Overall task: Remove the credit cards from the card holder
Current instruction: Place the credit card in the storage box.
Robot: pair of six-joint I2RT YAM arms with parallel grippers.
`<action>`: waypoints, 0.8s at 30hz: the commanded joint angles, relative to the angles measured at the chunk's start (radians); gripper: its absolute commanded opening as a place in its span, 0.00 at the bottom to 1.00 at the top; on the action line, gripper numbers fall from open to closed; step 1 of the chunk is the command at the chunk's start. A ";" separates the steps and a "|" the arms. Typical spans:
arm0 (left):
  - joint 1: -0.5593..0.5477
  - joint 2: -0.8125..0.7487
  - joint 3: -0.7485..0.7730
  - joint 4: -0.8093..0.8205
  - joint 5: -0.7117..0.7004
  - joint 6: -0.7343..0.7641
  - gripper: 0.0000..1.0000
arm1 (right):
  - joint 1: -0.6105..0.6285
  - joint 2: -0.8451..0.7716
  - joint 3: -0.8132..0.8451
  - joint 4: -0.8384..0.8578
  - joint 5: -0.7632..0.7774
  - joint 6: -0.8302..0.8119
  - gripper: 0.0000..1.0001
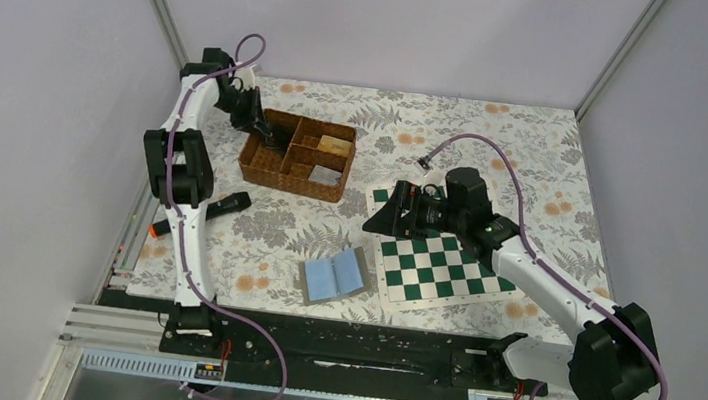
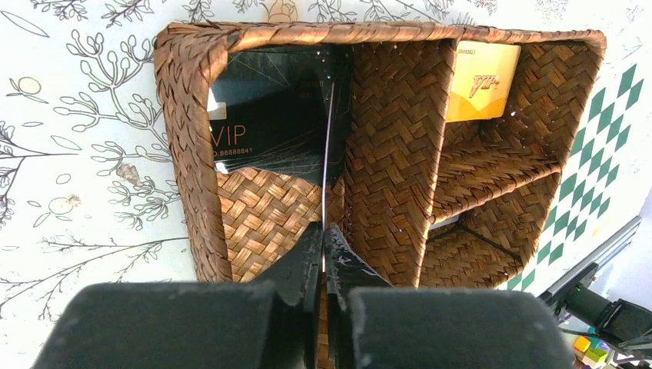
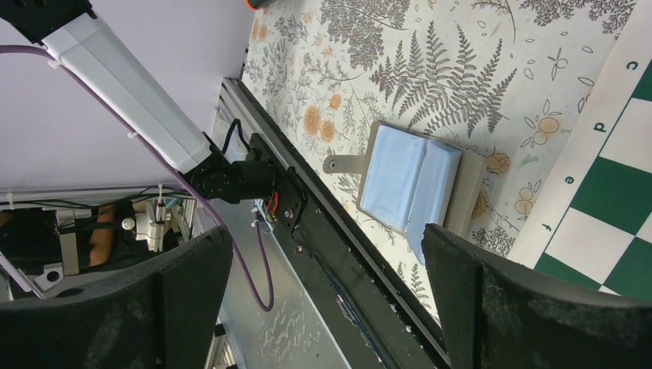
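Observation:
The card holder (image 1: 333, 275) lies open on the table, light blue inside up, left of the chessboard; it also shows in the right wrist view (image 3: 415, 181). My left gripper (image 1: 262, 132) is down in the wicker basket's left compartment, shut (image 2: 324, 231) on a thin card (image 2: 327, 154) seen edge-on. A black VIP card (image 2: 261, 115) is in that compartment. A yellow VIP card (image 2: 480, 81) lies in a far compartment. My right gripper (image 1: 383, 218) hangs open and empty (image 3: 327, 292) over the chessboard's left edge, above and apart from the card holder.
The brown wicker compartment basket (image 1: 263, 172) stands at the back left. A green-and-white chessboard mat (image 1: 438, 265) lies at the right. A black microphone with an orange end lies near the left arm.

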 commanded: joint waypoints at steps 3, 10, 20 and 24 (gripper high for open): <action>0.002 -0.011 0.007 0.074 -0.004 -0.002 0.00 | -0.008 0.022 0.053 0.007 -0.025 -0.014 1.00; 0.004 0.021 0.031 0.087 -0.010 -0.015 0.07 | -0.009 0.038 0.065 0.007 -0.026 -0.011 0.99; 0.003 -0.003 0.044 0.125 -0.069 -0.026 0.41 | -0.009 0.050 0.067 0.026 -0.028 0.010 1.00; 0.004 -0.044 0.043 0.168 -0.086 -0.061 0.47 | -0.009 0.047 0.056 0.046 -0.032 0.025 0.99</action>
